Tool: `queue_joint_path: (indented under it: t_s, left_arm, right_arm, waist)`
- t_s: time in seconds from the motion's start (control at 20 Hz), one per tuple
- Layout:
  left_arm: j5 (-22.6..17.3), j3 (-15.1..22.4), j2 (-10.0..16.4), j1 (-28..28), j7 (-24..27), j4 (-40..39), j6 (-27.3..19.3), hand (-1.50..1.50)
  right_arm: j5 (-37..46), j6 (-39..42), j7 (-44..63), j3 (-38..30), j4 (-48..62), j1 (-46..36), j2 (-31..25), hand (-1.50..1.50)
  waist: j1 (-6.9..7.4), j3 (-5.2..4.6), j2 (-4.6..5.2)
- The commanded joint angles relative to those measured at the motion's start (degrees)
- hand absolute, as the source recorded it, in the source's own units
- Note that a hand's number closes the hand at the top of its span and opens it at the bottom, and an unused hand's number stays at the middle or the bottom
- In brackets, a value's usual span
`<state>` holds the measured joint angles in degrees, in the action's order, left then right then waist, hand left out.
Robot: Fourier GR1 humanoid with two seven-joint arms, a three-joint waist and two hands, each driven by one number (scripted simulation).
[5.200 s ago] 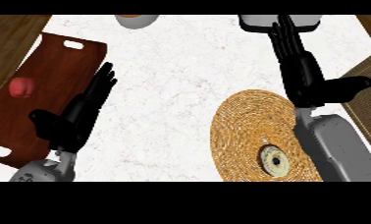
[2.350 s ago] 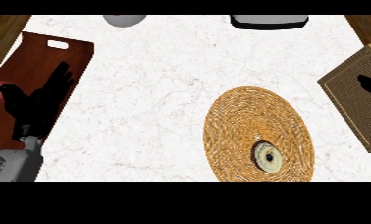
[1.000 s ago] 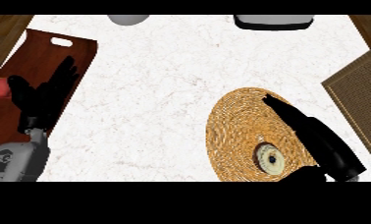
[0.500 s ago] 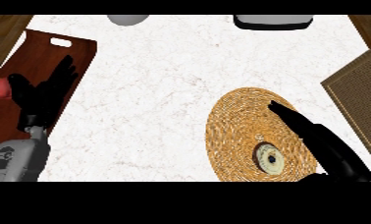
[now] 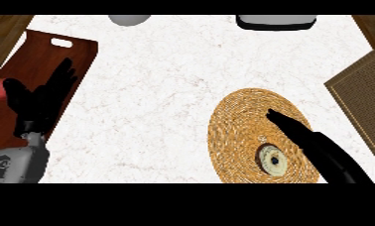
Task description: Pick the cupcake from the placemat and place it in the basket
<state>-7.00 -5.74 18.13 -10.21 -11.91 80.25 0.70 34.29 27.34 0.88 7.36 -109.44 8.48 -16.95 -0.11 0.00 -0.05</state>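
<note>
Right hand [image 5: 316, 144] open, fingers straight, over round woven straw placemat [image 5: 234, 117]; pale round cupcake [image 5: 273, 159] just beside its palm, so I'd shift inward before curling round it

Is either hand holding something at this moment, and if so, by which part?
Nothing is held. The right hand reaches with straight fingers over the placemat, beside the cupcake; the left hand rests open over the board.
</note>
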Motion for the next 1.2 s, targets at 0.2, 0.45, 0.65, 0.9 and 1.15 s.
queue_joint_path:
  t_s: [0.2, 0.45, 0.65, 0.9, 1.15]
  left_arm:
    - [1.58, -0.77, -1.64, -0.02, 1.52, -1.55, 1.25, 0.00]
    - [2.11, -0.92, -2.13, -0.30, -4.28, 4.66, 0.33, 0.00]
    - [1.63, -2.71, -0.53, -1.53, -2.63, 1.09, 2.15, 0.00]
    - [2.49, -3.09, -2.26, -2.95, -3.88, 0.74, 1.61, 0.00]
    - [2.03, -3.19, -2.07, -1.17, -2.10, 1.68, 2.51, 0.00]
  right_arm:
    - [8.49, -4.09, -1.34, 2.22, 2.13, 2.75, 1.08, -1.50]
    - [12.22, -5.40, 1.70, 5.57, 5.97, -1.90, 5.80, -1.50]
    - [15.60, -6.27, -6.29, 6.07, 8.20, 0.02, -0.27, 1.50]
    - [18.11, -6.95, -4.26, 7.17, 11.07, -3.66, 3.82, 1.50]
    - [21.99, -9.76, 5.81, 7.31, 14.79, -6.48, 10.23, 1.50]
  waist:
    - [-0.01, 0.00, 0.03]
    - [0.17, 0.00, 0.02]
    - [0.06, 0.01, 0.02]
    - [0.05, 0.00, 0.03]
    - [0.54, -0.01, 0.05]
